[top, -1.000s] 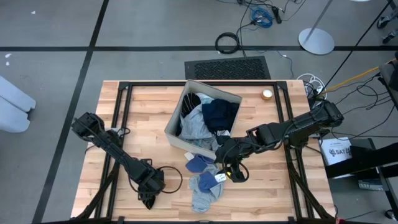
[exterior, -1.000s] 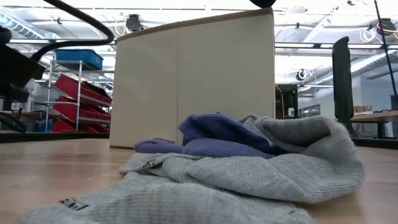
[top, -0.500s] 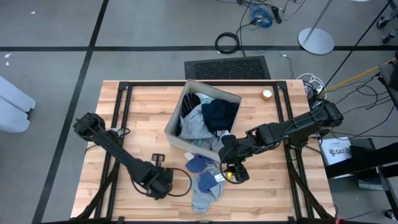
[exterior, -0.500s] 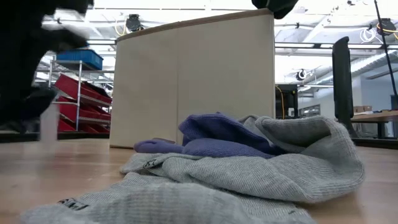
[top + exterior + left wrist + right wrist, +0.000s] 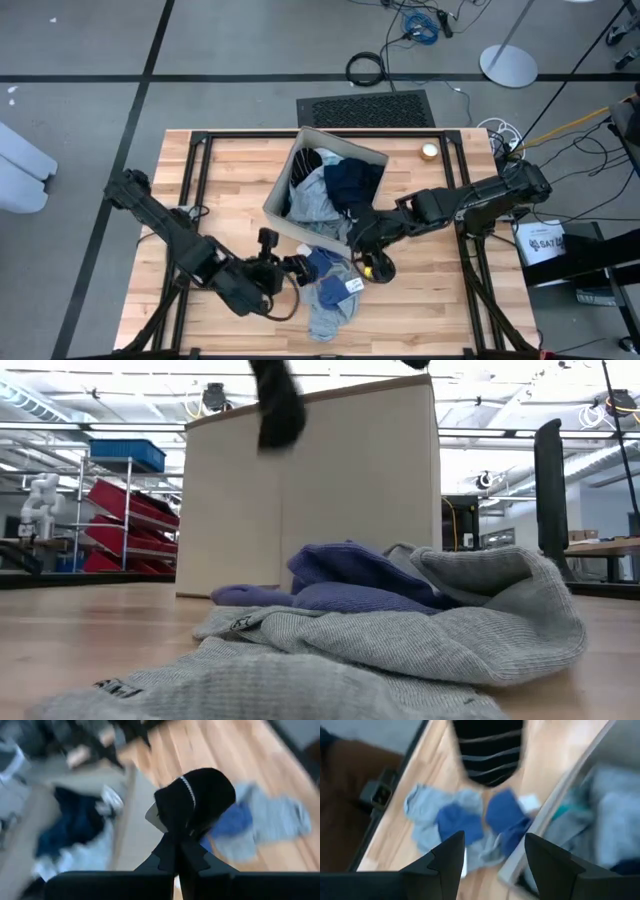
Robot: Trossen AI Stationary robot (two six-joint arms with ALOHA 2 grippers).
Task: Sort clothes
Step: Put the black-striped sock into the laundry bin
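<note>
Beige fabric box (image 5: 283,196) sits mid-worktop (image 5: 230,170), open top, w/ clothes piled inside: grey top (image 5: 312,200), navy piece (image 5: 352,183), dark striped bit (image 5: 305,165) at its far corner; pale fabric lies inside its near wall

Just in front of the box on the wood lies a loose heap: 2 blue pieces (image 5: 322,265) on a grey garment (image 5: 327,318) w/ a white tag. Low view shows the same heap, grey garment (image 5: 400,650) in front, blue pieces (image 5: 350,585) behind it, box wall (image 5: 330,490) further back

Left gripper (image 5: 297,266) is beside the box's near-left corner, well above the blue pieces. Left wrist view: fingers (image 5: 172,855) pressed together, pinching a black sock (image 5: 196,800) w/ a thin white stripe; it hangs above the heap w/ the box to one side. In the low view a dark shape (image 5: 277,405), prob the sock, dangles in front of the box wall

Right gripper (image 5: 372,262) hovers at the box's near-right corner, just beside the heap. Right wrist view: fingers (image 5: 451,857) spread wide, nothing between them; below are the blue pieces, grey garment and box edge, w/ the black white-striped sock (image 5: 487,752) beyond the heap
</note>
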